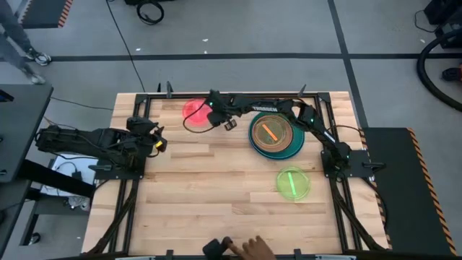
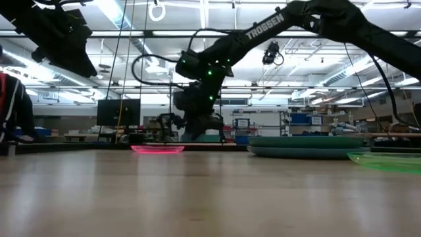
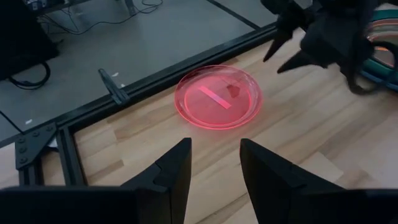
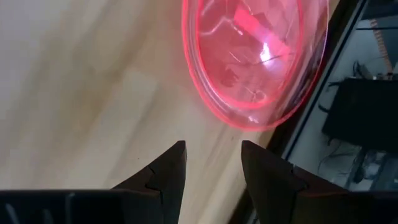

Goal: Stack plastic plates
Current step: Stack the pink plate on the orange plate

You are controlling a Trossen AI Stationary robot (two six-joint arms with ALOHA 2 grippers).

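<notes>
Pink plate lies beside right gripper's parted jaws.

Bright ceiling striplights, soft tabletop glare.

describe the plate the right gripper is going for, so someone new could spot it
On the wooden table, look along the far edge, left of the stacked plates. There lies a small translucent pink plastic plate, alone and flat, with the open right gripper beside it. It is the only pink one.
</notes>
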